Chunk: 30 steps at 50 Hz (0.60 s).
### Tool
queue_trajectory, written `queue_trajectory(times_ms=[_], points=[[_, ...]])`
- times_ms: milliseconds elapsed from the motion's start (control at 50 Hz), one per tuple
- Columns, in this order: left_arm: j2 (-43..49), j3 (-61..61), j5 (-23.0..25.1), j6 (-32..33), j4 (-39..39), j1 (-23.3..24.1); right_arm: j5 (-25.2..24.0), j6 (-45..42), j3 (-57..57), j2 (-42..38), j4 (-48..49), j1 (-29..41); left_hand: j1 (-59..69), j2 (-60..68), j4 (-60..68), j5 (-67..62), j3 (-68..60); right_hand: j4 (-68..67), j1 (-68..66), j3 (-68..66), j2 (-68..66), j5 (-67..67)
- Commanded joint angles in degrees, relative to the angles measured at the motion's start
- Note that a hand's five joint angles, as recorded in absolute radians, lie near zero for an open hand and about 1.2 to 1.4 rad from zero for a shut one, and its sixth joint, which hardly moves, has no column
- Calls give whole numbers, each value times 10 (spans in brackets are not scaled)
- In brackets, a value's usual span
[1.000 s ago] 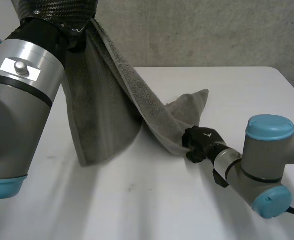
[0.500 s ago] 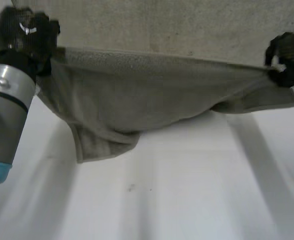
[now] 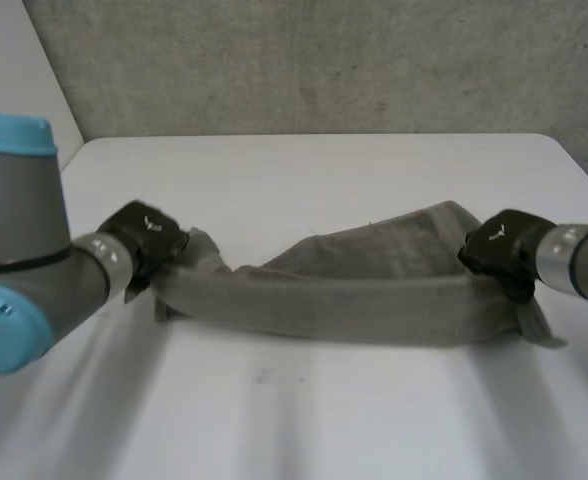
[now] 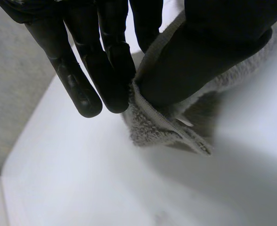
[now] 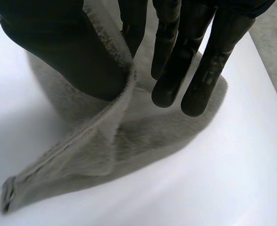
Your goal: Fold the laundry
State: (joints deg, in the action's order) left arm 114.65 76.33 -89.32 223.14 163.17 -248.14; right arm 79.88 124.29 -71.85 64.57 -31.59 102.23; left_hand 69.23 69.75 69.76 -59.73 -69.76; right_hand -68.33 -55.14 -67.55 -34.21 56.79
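Note:
A grey towel [image 3: 354, 290] lies bunched in a long band across the middle of the white table [image 3: 304, 410]. My left hand [image 3: 144, 238] is at the towel's left end and pinches its hemmed edge [image 4: 152, 117] between thumb and fingers [image 4: 105, 61]. My right hand [image 3: 499, 250] is at the towel's right end, with the towel's edge [image 5: 105, 113] pinched between its thumb and fingers [image 5: 176, 52]. Both hands are low, just above the tabletop, and the cloth sags onto the table between them.
The table's far edge [image 3: 314, 136] meets a grey wall [image 3: 324, 60]. Bare tabletop stretches in front of the towel and behind it.
Both hands held the towel stretched high between them half a second ago. They have come down to the table, and the towel now rests there in a band.

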Motion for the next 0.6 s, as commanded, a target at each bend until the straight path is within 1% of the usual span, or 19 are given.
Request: queue_trajectory(times_ms=[20,40,60,80,100,120,140,180,200,220,240,260,400,440,460,520,540,580,600], points=[[106,-221,-8,4,83,3,40,15,211,-79,114,23,108,103,102,-103,-102,-117,-249,-125,-458,132],[106,-222,-8,4,83,3,40,15,211,-79,115,23,108,103,102,-103,-102,-117,-249,-125,-458,132],[132,-291,-11,-3,123,3,48,35,260,-88,181,25,108,103,102,-103,-102,-117,-249,-125,-458,132],[150,-353,-20,-19,176,4,48,35,261,-88,181,25,108,103,102,-103,-102,-117,-249,-125,-458,132],[150,-354,-20,-19,176,4,55,63,296,-90,260,28,108,103,102,-103,-102,-117,-249,-125,-458,132],[158,-403,-34,-44,240,5,61,94,313,-86,348,31,108,103,102,-103,-102,-117,-249,-125,-458,132],[158,-403,-34,-45,240,5,61,94,313,-86,348,31,108,103,102,-103,-102,-117,-249,-125,-458,132],[153,-435,-72,-112,363,4,70,139,293,-56,503,34,108,103,102,-103,-102,-117,-249,-125,-458,132],[141,-434,-85,-144,413,3,70,147,264,-36,556,34,108,103,102,-103,-102,-117,-249,-125,-458,132],[141,-434,-85,-144,413,3,70,148,264,-36,557,34,108,103,102,-103,-102,-117,-249,-125,-458,132],[125,-423,-90,-161,438,3,68,148,233,-18,592,34,108,103,102,-103,-102,-117,-249,-125,-458,132],[115,-405,-89,-163,435,2,66,149,206,-4,605,34,108,103,102,-103,-102,-117,-249,-125,-458,132],[86,-292,-75,-169,421,-9,53,150,137,8,569,32,108,103,102,-103,-102,-117,-249,-125,-458,132],[76,-224,-70,-169,414,-24,30,154,102,10,531,29,108,103,102,-103,-102,-117,-249,-125,-458,132],[76,-224,-70,-169,413,-24,30,154,102,10,530,29,108,103,102,-103,-102,-117,-249,-125,-458,132],[68,-115,-50,-166,412,-31,-22,154,34,7,482,28,108,103,102,-103,-102,-117,-249,-125,-458,132],[68,-115,-50,-166,412,-31,-23,154,34,7,482,28,108,103,102,-103,-102,-117,-249,-125,-458,132],[69,-46,-30,-163,413,-31,-54,153,-20,-1,455,26,108,103,102,-103,-102,-117,-249,-125,-458,132],[69,-45,-30,-163,413,-31,-54,153,-21,-1,455,26,108,103,102,-103,-102,-117,-249,-125,-458,132]])
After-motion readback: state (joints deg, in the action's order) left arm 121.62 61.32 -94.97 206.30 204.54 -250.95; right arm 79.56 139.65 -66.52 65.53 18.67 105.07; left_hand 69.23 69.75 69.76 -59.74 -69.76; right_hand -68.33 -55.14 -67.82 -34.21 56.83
